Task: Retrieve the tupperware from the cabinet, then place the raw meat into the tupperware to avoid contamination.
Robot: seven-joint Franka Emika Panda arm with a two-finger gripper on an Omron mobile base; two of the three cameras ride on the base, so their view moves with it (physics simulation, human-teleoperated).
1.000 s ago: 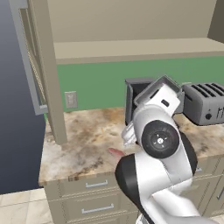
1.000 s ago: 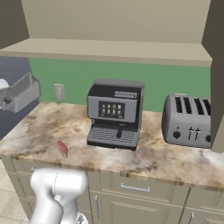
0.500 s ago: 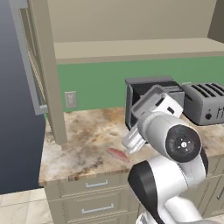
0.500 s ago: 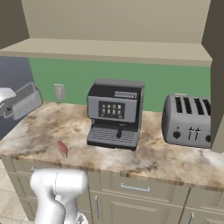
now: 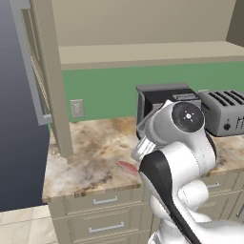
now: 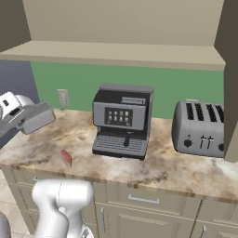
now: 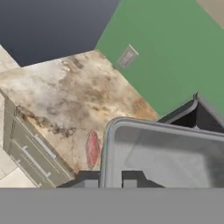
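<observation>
My gripper (image 7: pixel 109 184) is shut on the rim of the tupperware (image 7: pixel 162 154), a translucent grey rectangular container that juts out in front of the hand. In the right base view the gripper (image 6: pixel 22 122) holds the tupperware (image 6: pixel 38 118) above the left end of the counter. The raw meat (image 7: pixel 92 148), a small pinkish-red slab, lies flat on the marbled counter near its front edge, just left of the container's rim in the hand view. The meat (image 6: pixel 66 158) sits below and to the right of the held container. The cabinet (image 5: pixel 143 51) stands open, its shelf bare.
A black coffee machine (image 6: pixel 122 122) stands mid-counter with a silver toaster (image 6: pixel 200 128) to its right. The open cabinet door (image 5: pixel 37 76) hangs over the counter's left end. A wall outlet (image 6: pixel 62 96) is on the green backsplash. Drawers (image 5: pixel 105 202) run below the counter edge.
The hand has come down and slightly right with the tupperware, closer to the counter and the meat. The arm's elbow has risen. The meat has not moved.
</observation>
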